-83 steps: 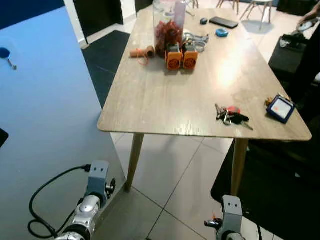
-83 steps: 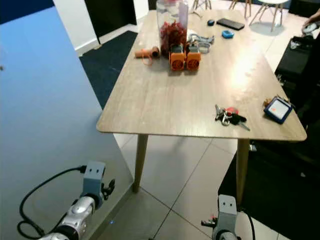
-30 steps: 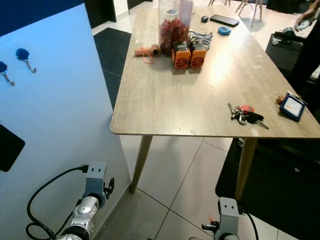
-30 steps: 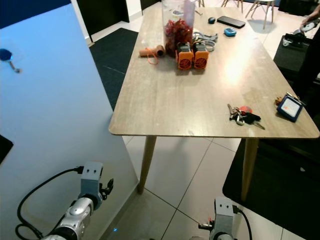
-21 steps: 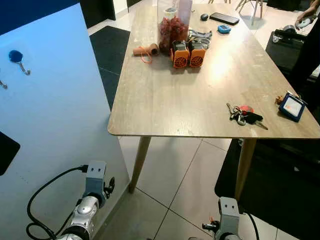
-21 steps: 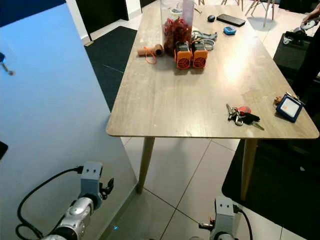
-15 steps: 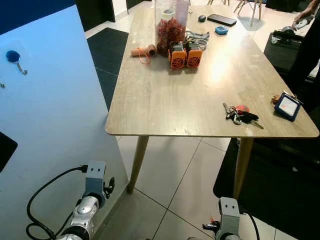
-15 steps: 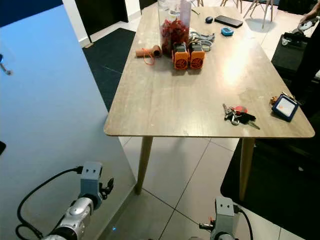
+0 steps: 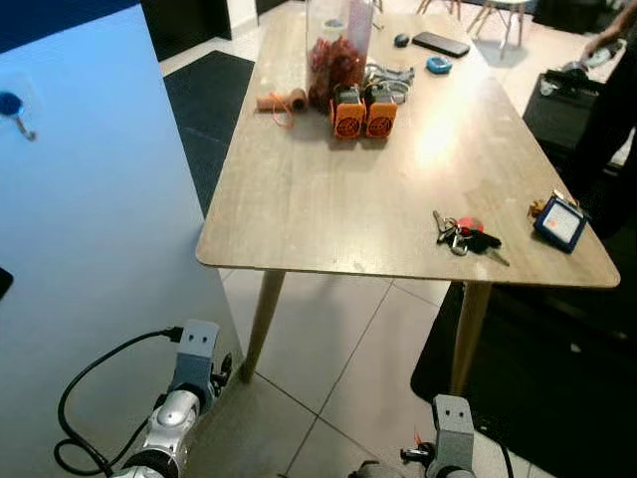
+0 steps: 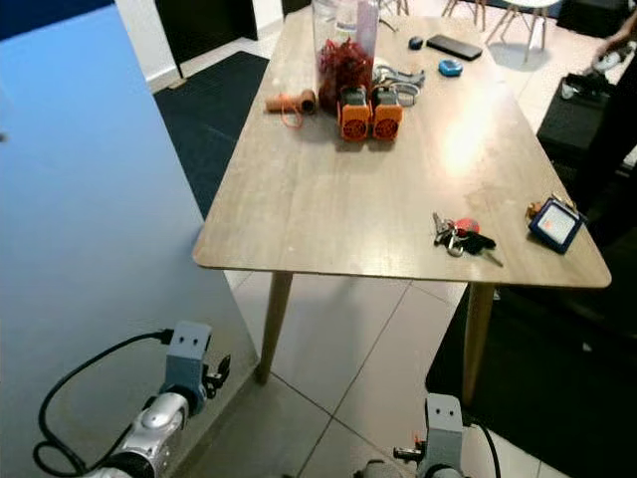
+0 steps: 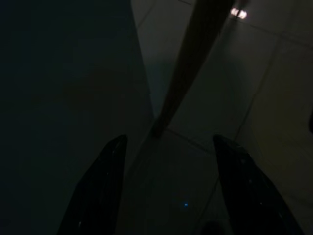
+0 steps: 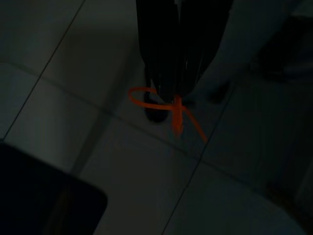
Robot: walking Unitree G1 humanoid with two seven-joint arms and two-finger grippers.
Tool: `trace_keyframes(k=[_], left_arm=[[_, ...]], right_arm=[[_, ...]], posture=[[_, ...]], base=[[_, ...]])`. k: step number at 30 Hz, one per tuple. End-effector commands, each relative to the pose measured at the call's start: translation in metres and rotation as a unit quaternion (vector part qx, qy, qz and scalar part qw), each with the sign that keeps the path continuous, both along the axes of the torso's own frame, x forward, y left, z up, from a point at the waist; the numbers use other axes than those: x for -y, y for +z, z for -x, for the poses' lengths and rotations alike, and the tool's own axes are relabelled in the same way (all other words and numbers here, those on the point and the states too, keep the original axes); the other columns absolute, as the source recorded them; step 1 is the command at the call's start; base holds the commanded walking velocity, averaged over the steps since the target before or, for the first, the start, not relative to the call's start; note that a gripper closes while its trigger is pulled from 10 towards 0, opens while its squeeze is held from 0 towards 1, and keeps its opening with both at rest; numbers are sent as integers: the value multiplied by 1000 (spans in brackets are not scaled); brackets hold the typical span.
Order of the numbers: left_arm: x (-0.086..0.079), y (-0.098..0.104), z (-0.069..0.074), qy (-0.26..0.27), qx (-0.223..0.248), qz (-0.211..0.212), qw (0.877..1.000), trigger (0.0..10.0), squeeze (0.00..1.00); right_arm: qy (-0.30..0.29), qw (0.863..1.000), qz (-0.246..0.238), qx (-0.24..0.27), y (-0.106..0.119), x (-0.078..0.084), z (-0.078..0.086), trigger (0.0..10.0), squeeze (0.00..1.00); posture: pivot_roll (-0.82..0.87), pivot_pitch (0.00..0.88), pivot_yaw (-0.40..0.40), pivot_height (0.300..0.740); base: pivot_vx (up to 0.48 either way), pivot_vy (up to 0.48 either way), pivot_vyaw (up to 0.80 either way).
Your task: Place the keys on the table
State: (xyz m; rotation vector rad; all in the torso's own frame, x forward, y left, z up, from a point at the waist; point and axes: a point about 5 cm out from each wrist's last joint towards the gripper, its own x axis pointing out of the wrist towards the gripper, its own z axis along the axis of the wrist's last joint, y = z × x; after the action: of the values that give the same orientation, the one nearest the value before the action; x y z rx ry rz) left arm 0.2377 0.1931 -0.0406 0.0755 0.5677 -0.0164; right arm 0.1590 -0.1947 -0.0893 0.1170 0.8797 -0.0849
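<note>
The bunch of keys with a red fob and a black car key lies on the light wooden table, near its front right corner. Both arms hang low in front of the table, the left arm by the blue panel and the right arm over the tiles. In the dark left wrist view, my left gripper is open over the floor beside a table leg. My right gripper points at the tiles with its fingers together, and a thin orange loop sits at their tips.
A jar of red items, two orange blocks, a cord roll, a phone and a small blue-framed device are on the table. A blue panel stands at the left. A dark mat lies at the right.
The camera has swayed, so the table sits slightly differently in the picture. The keys lie in the same place on the table, and both arms still hang low.
</note>
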Motion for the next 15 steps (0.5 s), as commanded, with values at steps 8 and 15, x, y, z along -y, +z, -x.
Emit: trace_keyframes(k=[8, 15], left_arm=[[-3, -2, 2, 5, -9, 2, 1000, 10000, 0], [-3, -2, 2, 2, -10, 1, 1000, 10000, 0]], right_arm=[[-1, 1000, -1, -13, -3, 1, 7, 10000, 0], [0, 1000, 2, -16, -3, 1, 7, 10000, 0]], posture=[[35, 56, 27, 740], [33, 50, 28, 740]], base=[[0, 0, 0], [0, 0, 0]])
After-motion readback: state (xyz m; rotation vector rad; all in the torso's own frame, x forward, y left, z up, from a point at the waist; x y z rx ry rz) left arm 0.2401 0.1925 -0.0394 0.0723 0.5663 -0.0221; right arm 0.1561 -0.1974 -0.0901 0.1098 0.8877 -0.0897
